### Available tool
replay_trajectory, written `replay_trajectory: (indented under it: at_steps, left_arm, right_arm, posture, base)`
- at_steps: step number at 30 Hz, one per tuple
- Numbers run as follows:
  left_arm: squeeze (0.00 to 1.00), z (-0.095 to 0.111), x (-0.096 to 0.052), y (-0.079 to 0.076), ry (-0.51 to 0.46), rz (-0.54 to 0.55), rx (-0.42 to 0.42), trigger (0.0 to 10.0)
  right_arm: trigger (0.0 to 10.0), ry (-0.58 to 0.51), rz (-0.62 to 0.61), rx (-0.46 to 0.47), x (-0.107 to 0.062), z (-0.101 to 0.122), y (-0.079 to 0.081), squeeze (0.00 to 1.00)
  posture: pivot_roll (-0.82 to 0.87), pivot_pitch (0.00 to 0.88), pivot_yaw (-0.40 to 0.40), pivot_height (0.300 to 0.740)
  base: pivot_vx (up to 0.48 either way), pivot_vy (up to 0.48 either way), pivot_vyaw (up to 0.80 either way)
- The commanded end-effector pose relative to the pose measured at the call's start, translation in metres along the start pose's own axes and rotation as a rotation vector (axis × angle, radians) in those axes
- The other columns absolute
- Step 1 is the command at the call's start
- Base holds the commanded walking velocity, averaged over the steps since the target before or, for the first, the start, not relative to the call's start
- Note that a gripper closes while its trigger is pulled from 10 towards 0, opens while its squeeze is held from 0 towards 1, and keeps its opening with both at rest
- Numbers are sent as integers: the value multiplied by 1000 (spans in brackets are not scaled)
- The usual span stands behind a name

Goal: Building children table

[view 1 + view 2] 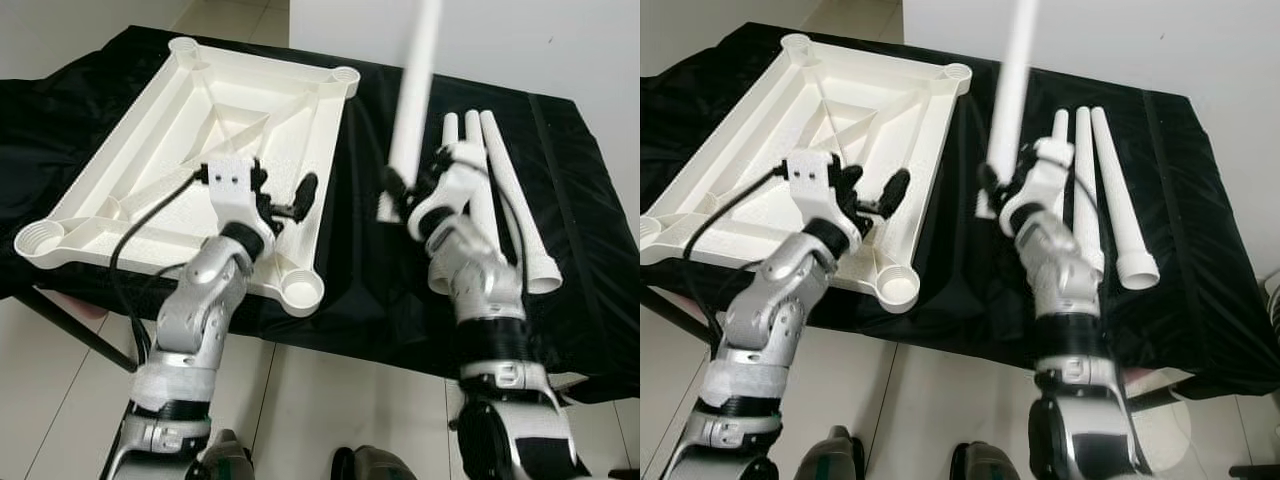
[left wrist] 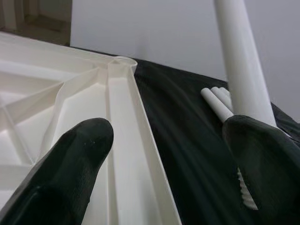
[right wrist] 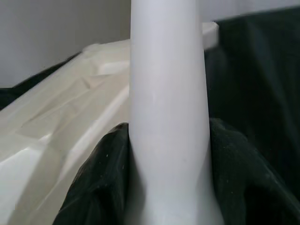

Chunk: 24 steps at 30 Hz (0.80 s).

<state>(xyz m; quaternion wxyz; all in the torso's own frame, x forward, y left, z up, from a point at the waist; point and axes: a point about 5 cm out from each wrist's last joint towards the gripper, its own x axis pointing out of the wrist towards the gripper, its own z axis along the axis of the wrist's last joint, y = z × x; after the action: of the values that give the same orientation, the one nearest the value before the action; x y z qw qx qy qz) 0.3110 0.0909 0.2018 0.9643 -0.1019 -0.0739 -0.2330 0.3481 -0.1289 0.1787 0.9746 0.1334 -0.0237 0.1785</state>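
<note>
I can read no writing or brand on anything here. I count one white table top point(image 1: 190, 140), flipped over so its ribs face up, with four round leg holes, one at each corner. It lies on a black cloth point(image 1: 360, 250) that covers a bench, and it fills the side from 9 to 12 o'clock. The near corner hole point(image 1: 302, 291) sits at about 6 o'clock, at the cloth's front edge.

I count four white legs. My right gripper point(image 1: 400, 192) is clenched around one raised leg point(image 1: 412, 95), low down near its wide end, and holds it nearly upright, tipped a little, near the middle of my view. The other three legs point(image 1: 495, 190) lie side by side on the cloth at 3 o'clock; my right arm hides part of them, so I think they touch each other but I am not sure.

My left gripper point(image 1: 285, 203) hangs above the table top's right-hand rim, fingers spread and holding nothing. A black cable point(image 1: 130, 240) loops from that wrist.

Behind is a white wall point(image 1: 520, 40), and pale floor tiles point(image 1: 330, 400) lie below.
</note>
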Motion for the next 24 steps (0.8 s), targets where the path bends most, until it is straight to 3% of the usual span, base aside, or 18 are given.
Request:
replay_trajectory:
  at_steps: [1, 2, 3, 5, 7, 9, 17, 24]
  left_arm:
    - [1000, -3, 2, -11, 23, -169, 7, 10000]
    - [1000, -3, 2, -11, 23, -169, 7, 10000]
    - [0, 0, 4, -11, 17, -177, 15, 10000]
    - [0, 0, 4, -11, 17, -177, 15, 10000]
    - [0, 16, 11, -14, -12, -284, -47, 10000]
    - [0, 28, 12, -18, -34, -389, -112, 10000]
    - [0, 43, 12, -26, -68, -526, -188, 10000]
    - [0, 43, 8, -34, -60, -622, -180, 10000]
  right_arm:
    - [10000, -67, 51, -48, -2, 11, 4, 0]
    - [10000, -67, 51, -48, -2, 11, 4, 0]
    - [10000, -78, 98, -77, -4, 10, 8, 0]
    - [10000, -78, 98, -77, -4, 10, 8, 0]
    - [10000, -93, 307, -137, -15, 6, 27, 0]
    - [10000, -99, 411, -165, -21, 4, 34, 0]
    - [10000, -102, 541, -184, -27, 1, 40, 0]
    - [10000, -103, 563, -201, -27, -3, 42, 0]
  posture:
    - [37, 29, -45, 740]
    - [37, 29, -45, 740]
    - [36, 21, -38, 740]
    - [36, 21, -38, 740]
    - [37, 10, -25, 740]
    - [34, 4, -19, 740]
    - [37, 0, -3, 740]
    - [43, 0, 7, 740]
  base:
    - [0, 0, 0]
    - [0, 0, 0]
    - [0, 0, 0]
    - [0, 0, 0]
    - [0, 0, 0]
    - [0, 0, 0]
    - [0, 0, 0]
    - [0, 0, 0]
